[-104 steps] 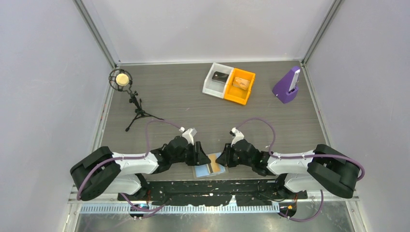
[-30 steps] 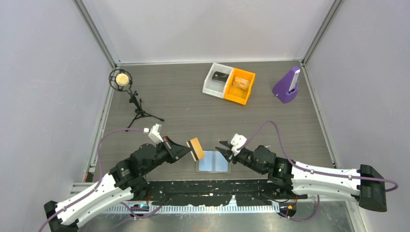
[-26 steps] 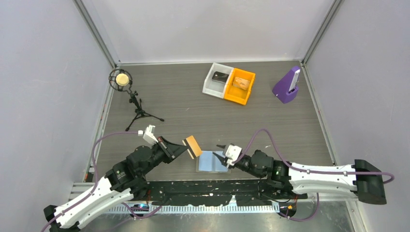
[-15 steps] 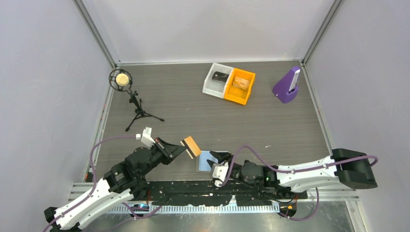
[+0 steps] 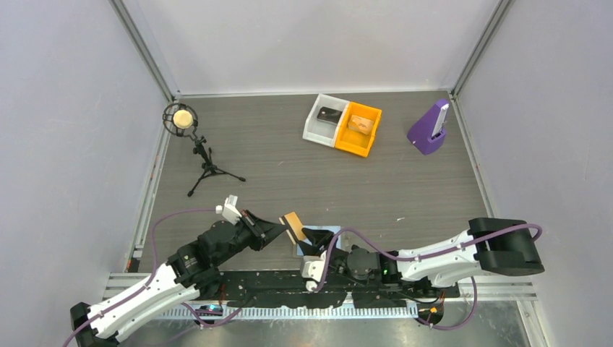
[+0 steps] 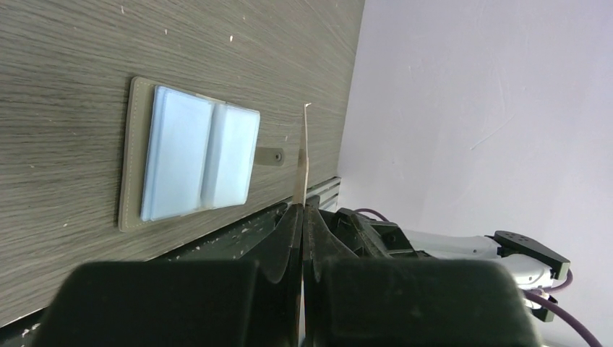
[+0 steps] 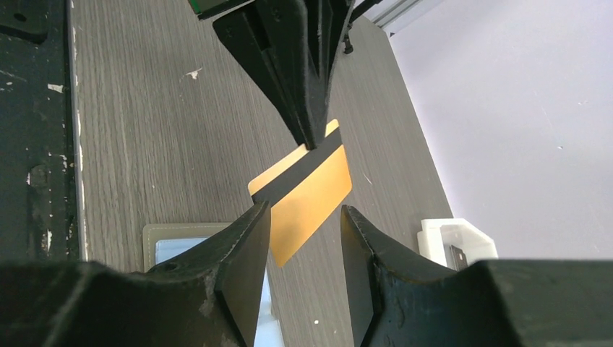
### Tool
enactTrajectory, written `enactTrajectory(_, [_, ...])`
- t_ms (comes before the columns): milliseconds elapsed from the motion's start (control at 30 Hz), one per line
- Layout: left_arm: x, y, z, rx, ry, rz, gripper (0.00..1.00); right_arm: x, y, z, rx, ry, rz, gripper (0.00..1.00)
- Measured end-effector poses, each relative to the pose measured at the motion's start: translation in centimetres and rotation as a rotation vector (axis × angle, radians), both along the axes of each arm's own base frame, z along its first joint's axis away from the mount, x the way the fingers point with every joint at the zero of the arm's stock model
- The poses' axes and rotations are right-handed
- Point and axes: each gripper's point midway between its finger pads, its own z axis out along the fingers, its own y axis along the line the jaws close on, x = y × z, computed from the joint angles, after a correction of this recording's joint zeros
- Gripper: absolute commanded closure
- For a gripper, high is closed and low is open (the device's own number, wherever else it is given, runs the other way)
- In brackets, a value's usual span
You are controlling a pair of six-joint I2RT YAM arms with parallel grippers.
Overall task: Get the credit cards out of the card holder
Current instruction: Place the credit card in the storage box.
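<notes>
Counter: a dark grey wood-grain counter (image 5: 289, 173) is enclosed by pale walls, with both arm bases bolted at its near edge.
Card holder: the card holder (image 6: 188, 163) is laid open and flat on the counter, close to the near edge and between the two arms. Two light blue inner panels are turned upward inside a grey-brown border. A small tab (image 6: 271, 156) sticks out of one edge. In the top view most of it is covered by the right arm's end.
Credit card: a gold credit card (image 7: 307, 191) with a black stripe is held in the air, tilted, clear of the card holder and just beside it. In the left wrist view it is seen edge-on.
Left pincer: the left pincer (image 5: 283, 228) is clenched on one edge of the credit card.
Right pincer: the right pincer (image 7: 306, 213) is released, its jaws parted. In its own view the card's lower part is framed between the fingers (image 7: 249, 242). Whether the card is touched cannot be told.
Bins: a white bin (image 5: 312, 123) and an orange bin (image 5: 359, 148) are set touching, side by side, far across the counter. A dark item is seen in the white one and a brownish item in the orange one.
Purple stand: a purple stand (image 5: 428, 134) with a pale upright piece is placed at the far right.
Microphone: a microphone (image 5: 181, 118) on a small tripod is placed at the far left.
</notes>
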Motion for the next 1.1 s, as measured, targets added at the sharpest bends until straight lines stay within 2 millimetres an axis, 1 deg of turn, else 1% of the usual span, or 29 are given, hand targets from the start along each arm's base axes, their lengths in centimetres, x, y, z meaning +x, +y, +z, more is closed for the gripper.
enactTrajectory(133, [-0.02,-0.02,0.18,-0.008,-0.002,-0.001,1.0,-0.05,0.36,-0.49,-0.029,-0.027,-0.01,0.46])
enactTrajectory(267, [-0.05,0.11,0.47,-0.017,-0.01,0.002,1.0,-0.24,0.51,-0.37,-0.029,-0.037,-0.011,0.44])
enactTrajectory(300, [-0.08,0.15,0.5,-0.019,-0.011,0.002,1.0,-0.27,0.53,-0.34,-0.028,-0.037,-0.011,0.43])
enactTrajectory(333, [-0.11,0.2,0.53,-0.02,-0.011,0.002,1.0,-0.28,0.53,-0.32,-0.026,-0.037,-0.011,0.38])
enactTrajectory(400, [-0.16,0.26,0.49,-0.018,-0.011,0.002,1.0,-0.3,0.54,-0.31,-0.026,-0.036,-0.011,0.34])
enactTrajectory(633, [-0.11,0.42,0.91,-0.038,-0.01,0.015,1.0,-0.6,0.49,-0.62,-0.042,-0.035,0.0,0.33])
enactTrajectory(733, [-0.12,0.41,0.93,-0.041,-0.008,0.015,1.0,-0.61,0.46,-0.5,-0.041,-0.039,-0.001,0.36])
enactTrajectory(800, [-0.14,0.39,0.89,-0.041,-0.005,0.014,1.0,-0.53,0.38,-0.46,-0.045,-0.049,-0.007,0.4])
enactTrajectory(833, [-0.18,0.34,0.88,-0.041,-0.002,0.012,1.0,-0.46,0.35,-0.42,-0.046,-0.054,-0.011,0.45])
enactTrajectory(933, [-0.26,0.23,0.75,-0.038,0.004,0.005,1.0,-0.21,0.43,-0.43,-0.05,-0.069,-0.024,0.57])
enactTrajectory(967, [-0.33,0.17,0.71,-0.036,0.007,0.0,1.0,-0.12,0.52,-0.52,-0.054,-0.076,-0.029,0.64])
enactTrajectory(1000, [-0.35,0.13,0.68,-0.033,0.009,-0.002,1.0,-0.05,0.56,-0.59,-0.054,-0.079,-0.033,0.69])
enactTrajectory(1033, [-0.43,0.02,0.74,-0.032,0.009,-0.01,1.0,0.04,0.61,-0.64,-0.051,-0.081,-0.04,0.79])
enactTrajectory(1067, [-0.45,-0.06,0.85,-0.031,0.009,-0.015,1.0,0.11,0.67,-0.61,-0.045,-0.083,-0.045,0.84])
enactTrajectory(1100, [-0.45,-0.14,1.08,-0.032,0.006,-0.018,1.0,0.14,0.68,-0.5,-0.035,-0.081,-0.048,0.92])
